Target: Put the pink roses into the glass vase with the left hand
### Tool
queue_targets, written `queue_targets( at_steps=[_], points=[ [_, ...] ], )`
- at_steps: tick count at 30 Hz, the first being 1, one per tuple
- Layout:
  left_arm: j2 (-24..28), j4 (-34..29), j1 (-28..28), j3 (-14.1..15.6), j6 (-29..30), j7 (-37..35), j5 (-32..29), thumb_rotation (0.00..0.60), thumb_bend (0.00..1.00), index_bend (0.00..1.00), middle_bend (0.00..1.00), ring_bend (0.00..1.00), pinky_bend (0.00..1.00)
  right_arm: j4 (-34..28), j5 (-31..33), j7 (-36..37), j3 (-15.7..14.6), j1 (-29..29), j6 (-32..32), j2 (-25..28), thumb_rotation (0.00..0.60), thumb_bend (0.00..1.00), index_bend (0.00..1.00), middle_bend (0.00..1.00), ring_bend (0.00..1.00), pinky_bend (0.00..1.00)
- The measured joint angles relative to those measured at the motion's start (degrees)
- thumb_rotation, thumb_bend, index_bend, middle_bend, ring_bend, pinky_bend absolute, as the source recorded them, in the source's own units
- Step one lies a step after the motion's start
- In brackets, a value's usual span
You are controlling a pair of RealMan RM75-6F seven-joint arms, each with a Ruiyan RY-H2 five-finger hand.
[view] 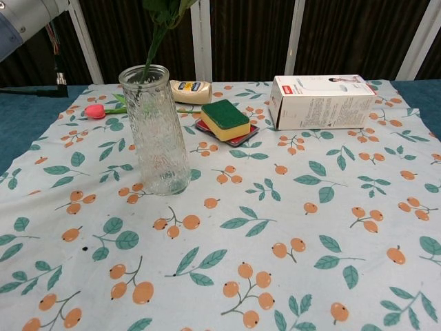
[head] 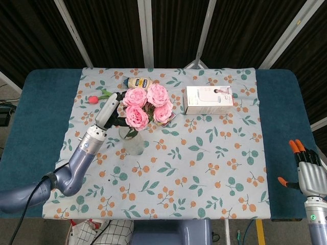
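Four pink roses [head: 145, 104] make one bunch, and there is one glass vase [view: 155, 131], one white box [head: 209, 99], one green-topped sponge [view: 225, 118] on a red pad, one small cream bottle [head: 135, 82] and one loose pink tulip [head: 93, 99], all on the counter [head: 41, 112] with its leaf-and-berry cloth. The left hand [head: 113, 111] is closed around the stems of the bunch just below the blooms, which sit immediately to the right of the hand and above the vase. The chest view shows a green stem reaching down into the mouth of the vase, which stands upright just below and in front of the hand. The tulip lies beyond the hand to its left; the bottle lies behind it. The right hand [head: 306, 168] hangs well apart at the far right edge of the counter, fingers spread and holding nothing. The box carries printed text, too small to read.
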Motion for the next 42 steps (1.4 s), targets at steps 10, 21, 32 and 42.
queue_targets(
  at_steps=[10,21,32,42],
  points=[
    [-0.8,3.0,2.0,2.4,2.4,-5.2,1.4,0.6,0.36,0.36,0.36,0.32,0.52,-0.4,-0.7,-0.1,-0.3,-0.2,0.6,-0.1,0.6,0.07,0.0,0.0,0.08,0.0],
    [4.0,2.6,3.6,6.5,0.4,-8.7,3.5,0.6,0.25,0.11,0.16,0.1,0.3,-0.6,-1.0,-0.4,-0.5,0.0,0.4,-0.2,0.6,0.07,0.0,0.0,0.08,0.0],
    [14.6,-2.2,6.2,11.6,-1.6,-11.2,6.8,0.6,0.2,0.0,0.06,0.0,0.2,-1.4,-1.6,-1.1,-0.8,0.0,0.6,-0.5,0.6,0.07,0.0,0.0,0.08,0.0],
    [26.4,-7.9,11.7,17.1,-2.3,-4.0,7.1,0.6,0.24,0.01,0.06,0.0,0.12,-2.5,-2.4,-0.9,-1.0,-0.1,1.3,-0.2,0.6,0.07,0.0,0.0,0.08,0.0]
  ],
)
